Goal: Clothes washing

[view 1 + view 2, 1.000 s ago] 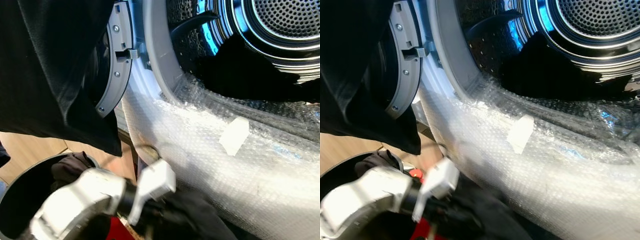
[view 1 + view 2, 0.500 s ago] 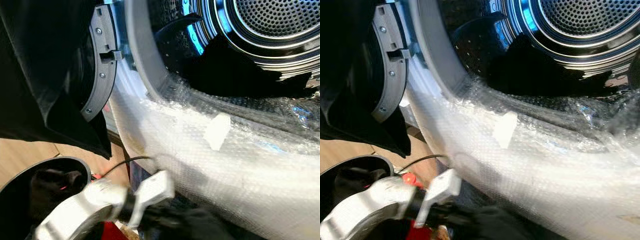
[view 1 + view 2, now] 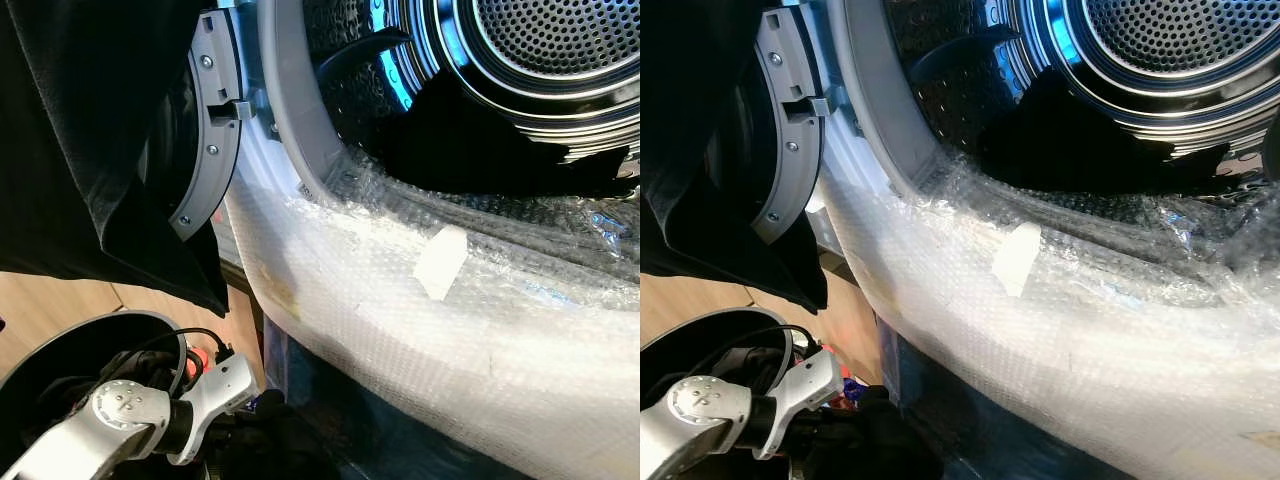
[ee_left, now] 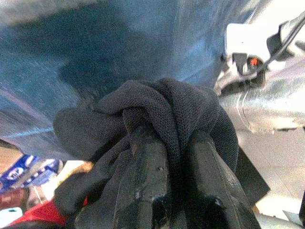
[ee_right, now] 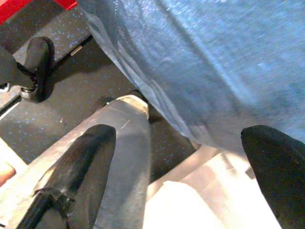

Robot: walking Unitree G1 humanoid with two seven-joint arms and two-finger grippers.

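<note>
The left gripper [image 4: 174, 191] is squeezed tight on a dark cloth [image 4: 157, 114]. The cloth is bunched up between the two black fingers [image 4: 145, 181]. In the left eye view the left arm [image 3: 130, 420] sits at the lower left of the frame, low down by the black basket [image 3: 60, 350]. The washer drum [image 3: 540, 60] is open at the upper right, and some dark clothes [image 3: 480, 150] already lie inside it. Bubble wrap [image 3: 420, 300] covers the front of the washer below the opening. The door [image 3: 215, 130] stands open at the upper left, with a black cloth [image 3: 90, 140] hanging over it.

The right gripper [image 5: 186, 157] has its fingers wide apart and holds nothing.

What could go wrong? The cloth is far below the opening, so it has a long way to go up. I think it could rub on the bubble wrap and snag, or slip out if the hold is only on a small fold. The hanging black cloth could also get in the arm's way.
</note>
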